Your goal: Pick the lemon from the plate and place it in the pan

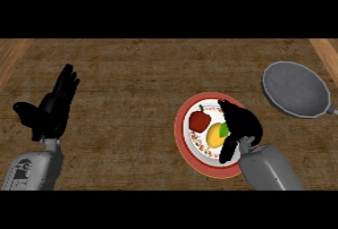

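The plate with its red rim lies on the brown wooden bench, and it serves as the landmark here. On its white centre sit a red pepper-like fruit toward the plate's left and far side, and the yellow lemon nearer the middle, with a small green patch showing just beside the lemon on its right.

The right hand hangs over the right half of the plate, its grey forearm rising from the lower edge and slanting up and leftward. The palm faces down, the fingers are bent downward around the lemon's right side, and the thumb points toward the plate's near rim. Whether they actually touch the lemon cannot be told; the lemon lies on the plate, partly covered by the hand.

The grey pan lies beyond and to the right of the plate, well apart from it, its bowl holding nothing visible.

The left hand stands far to the left of the plate, fingers straight and pointing up, thumb spread outward, holding nothing.
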Controlling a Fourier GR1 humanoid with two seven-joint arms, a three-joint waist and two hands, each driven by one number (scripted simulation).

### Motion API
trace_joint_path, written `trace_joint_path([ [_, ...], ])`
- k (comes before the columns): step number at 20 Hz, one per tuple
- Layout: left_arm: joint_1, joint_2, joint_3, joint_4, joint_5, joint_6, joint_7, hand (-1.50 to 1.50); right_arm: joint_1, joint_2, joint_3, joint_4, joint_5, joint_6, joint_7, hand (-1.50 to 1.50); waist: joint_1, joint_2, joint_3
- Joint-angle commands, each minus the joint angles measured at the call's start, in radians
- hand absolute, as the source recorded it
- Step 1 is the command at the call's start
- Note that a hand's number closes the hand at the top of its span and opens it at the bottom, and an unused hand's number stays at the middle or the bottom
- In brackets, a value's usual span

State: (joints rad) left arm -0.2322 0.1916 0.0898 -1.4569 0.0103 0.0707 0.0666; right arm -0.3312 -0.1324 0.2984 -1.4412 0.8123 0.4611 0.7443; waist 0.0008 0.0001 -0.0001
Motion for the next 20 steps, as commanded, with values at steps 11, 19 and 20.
trace_joint_path([
  [11, -0.010, 0.024, 0.052, 0.023, 0.015, -0.046, -0.020, 0.00, 0.000, 0.024, 0.027, 0.157, 0.074, -0.036, -0.229, 1.50, 0.001, 0.000, 0.000],
  [19, 0.006, -0.010, 0.022, 0.004, -0.009, -0.029, -0.013, 0.00, -0.146, 0.129, 0.141, 0.265, -0.022, -0.180, 0.008, 1.50, 0.017, 0.002, 0.000],
  [20, -0.037, -0.014, 0.030, 0.075, -0.020, -0.018, -0.063, 0.00, -0.119, 0.130, 0.216, 0.222, -0.046, -0.202, 0.085, 1.50, 0.011, 0.002, 0.000],
])
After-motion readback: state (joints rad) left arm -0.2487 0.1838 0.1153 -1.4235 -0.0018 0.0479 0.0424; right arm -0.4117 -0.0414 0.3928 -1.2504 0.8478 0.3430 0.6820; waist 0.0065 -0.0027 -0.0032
